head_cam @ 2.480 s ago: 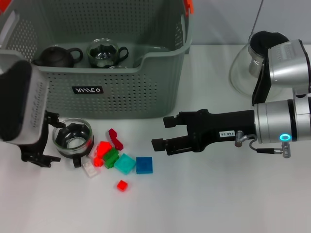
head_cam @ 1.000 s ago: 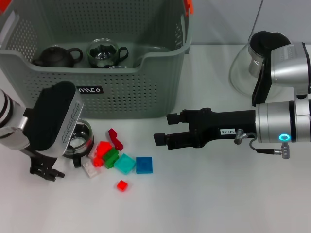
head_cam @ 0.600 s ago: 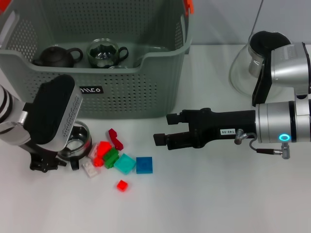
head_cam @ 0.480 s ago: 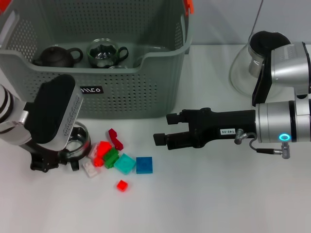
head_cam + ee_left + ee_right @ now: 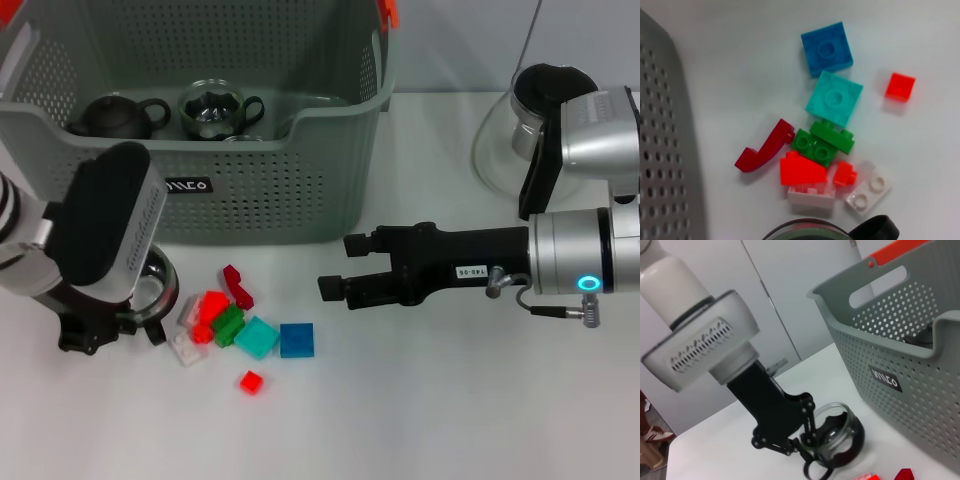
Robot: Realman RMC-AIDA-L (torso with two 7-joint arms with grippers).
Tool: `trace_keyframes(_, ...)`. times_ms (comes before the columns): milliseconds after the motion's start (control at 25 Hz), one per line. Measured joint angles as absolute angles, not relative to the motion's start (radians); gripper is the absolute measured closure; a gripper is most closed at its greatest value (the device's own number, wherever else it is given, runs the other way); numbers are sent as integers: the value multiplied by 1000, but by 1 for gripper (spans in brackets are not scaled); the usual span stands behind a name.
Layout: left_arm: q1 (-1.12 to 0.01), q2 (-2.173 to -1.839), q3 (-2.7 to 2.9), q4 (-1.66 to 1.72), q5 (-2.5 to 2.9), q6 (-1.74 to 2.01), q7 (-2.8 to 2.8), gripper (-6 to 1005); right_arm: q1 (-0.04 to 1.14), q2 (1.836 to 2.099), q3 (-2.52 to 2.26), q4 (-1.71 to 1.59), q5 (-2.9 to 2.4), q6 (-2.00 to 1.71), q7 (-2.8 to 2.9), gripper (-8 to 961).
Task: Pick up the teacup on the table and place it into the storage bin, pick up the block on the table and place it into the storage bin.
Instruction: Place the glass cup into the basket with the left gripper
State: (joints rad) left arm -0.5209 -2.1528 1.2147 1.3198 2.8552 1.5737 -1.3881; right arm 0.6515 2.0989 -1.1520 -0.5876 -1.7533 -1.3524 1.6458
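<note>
The left gripper [image 5: 807, 442] has its jaws closed on the rim of the clear glass teacup [image 5: 836, 437] on the table [image 5: 420, 400]. The right gripper [image 5: 337, 268] hovers with jaws open beside the coloured blocks [image 5: 827, 132], in front of the storage bin [image 5: 290, 170]

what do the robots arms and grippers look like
Both arms are silver-grey cylinders ending in black grippers. The right gripper sits on a long black wrist with a small white label, behind it a glowing blue ring and a thin cable. The left gripper hangs from a white housing with a vent grille.
</note>
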Motion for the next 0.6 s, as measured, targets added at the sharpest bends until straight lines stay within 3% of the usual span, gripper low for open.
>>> trace_keyframes(200, -524, -2166, 1113, 1415, 2815, 1712, -1394, 957, 647, 2094, -1152, -592, -1756, -1364, 1642, 37)
trace_keyframes(600, -656, -2121, 556, 1376, 2449, 2026, -1492, 958, 616, 2059, -1154, -594, -1764, -1420, 1610, 38)
